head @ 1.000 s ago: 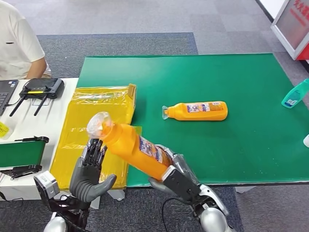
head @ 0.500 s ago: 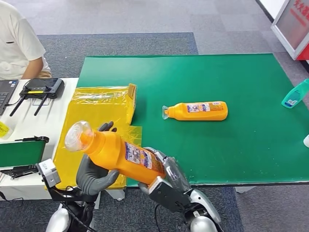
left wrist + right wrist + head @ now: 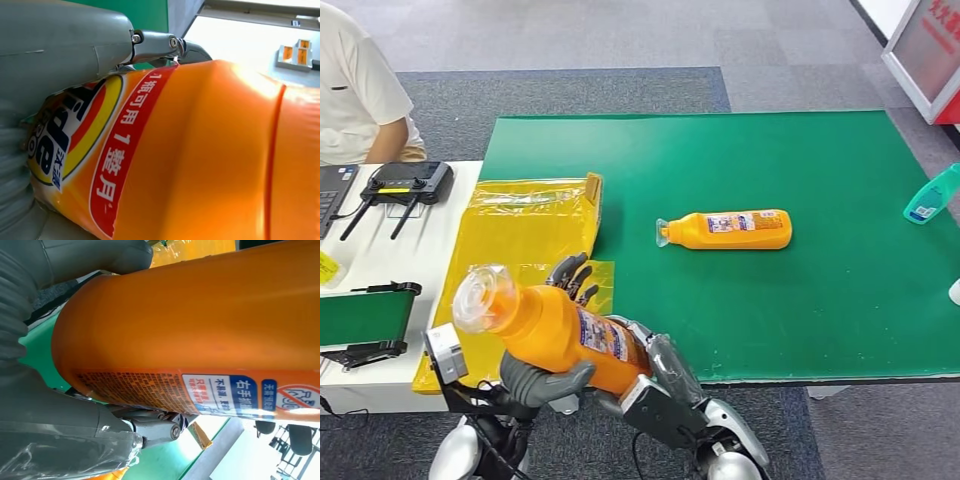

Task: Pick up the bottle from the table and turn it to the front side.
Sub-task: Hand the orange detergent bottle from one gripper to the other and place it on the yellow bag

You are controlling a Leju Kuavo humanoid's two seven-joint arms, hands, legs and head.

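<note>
An orange detergent bottle [image 3: 554, 325] with a clear cap is held in the air off the green table's [image 3: 810, 300] front left corner, lying nearly level with the cap pointing left. My left hand [image 3: 543, 380] is open around its middle, thumb in front and fingers [image 3: 573, 276] behind. My right hand [image 3: 660, 385] grips the base end. The left wrist view shows the bottle's [image 3: 196, 150] red and yellow front label against my left hand [image 3: 56, 40]. In the right wrist view, the bottle's [image 3: 188, 320] fine-print back label faces my right hand [image 3: 56, 440].
A second orange bottle [image 3: 727, 229] lies on its side mid-table. A teal bottle [image 3: 931, 195] lies at the right edge. A cardboard box wrapped in yellow tape covers the table's left end. On the white side table [image 3: 395, 260], a router [image 3: 403, 183] sits near a seated person [image 3: 358, 90].
The bottle has swung left and toward me, its cap lower. My left hand, open under the neck a second ago, is still open, now around the bottle's middle.
</note>
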